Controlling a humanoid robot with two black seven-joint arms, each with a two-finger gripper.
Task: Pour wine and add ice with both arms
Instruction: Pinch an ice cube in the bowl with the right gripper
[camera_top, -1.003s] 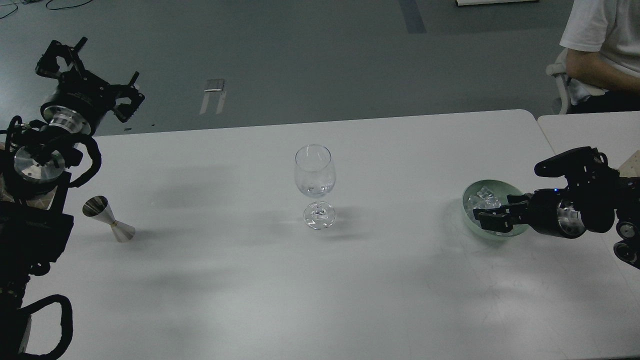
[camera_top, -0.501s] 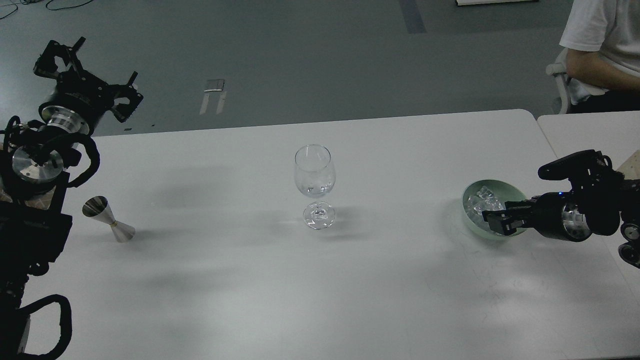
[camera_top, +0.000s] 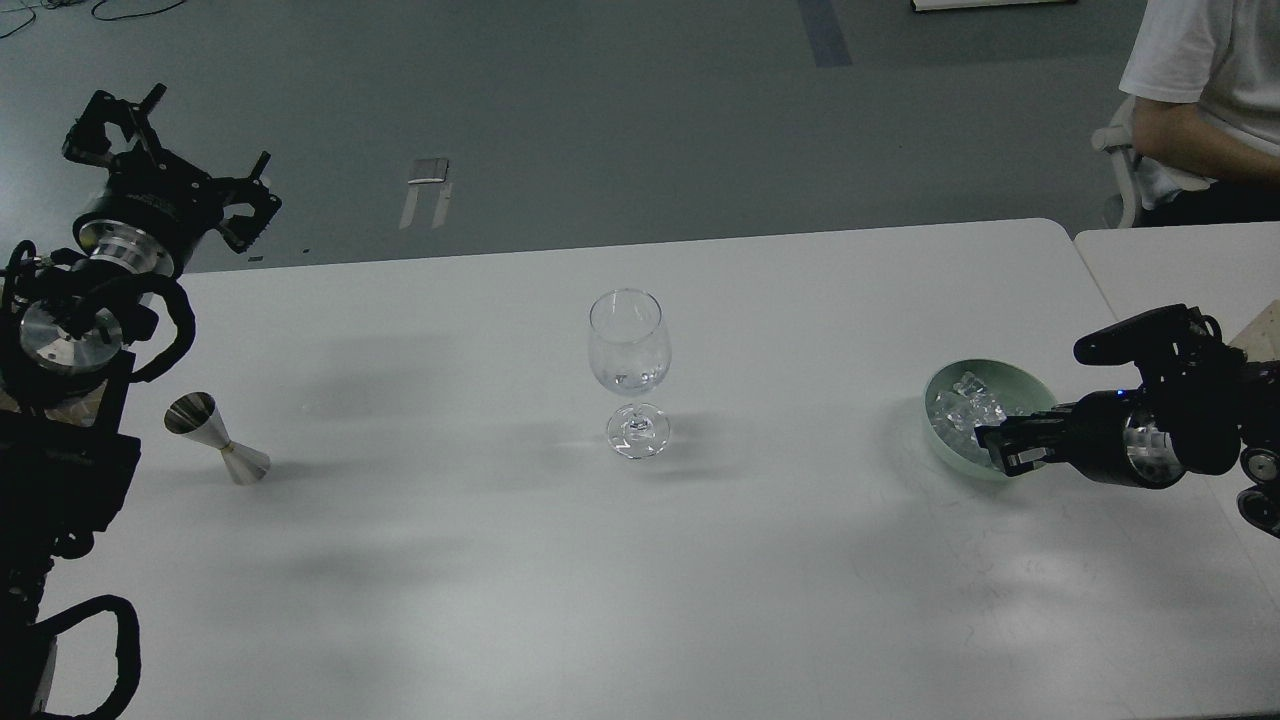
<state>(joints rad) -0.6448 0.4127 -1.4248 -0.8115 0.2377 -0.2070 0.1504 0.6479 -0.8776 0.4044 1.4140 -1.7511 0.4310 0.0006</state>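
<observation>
The right hand (camera_top: 1000, 445) is held at the near rim of the green bowl (camera_top: 945, 455), presumably to take ice (camera_top: 965, 405); whether anything is clamped cannot be told; it has been drawn back since the earlier frame; the left hand (camera_top: 165, 165) is raised, fingers apart, empty; the wine glass (camera_top: 630, 345) mid-worktop (camera_top: 640, 580) is empty.
</observation>
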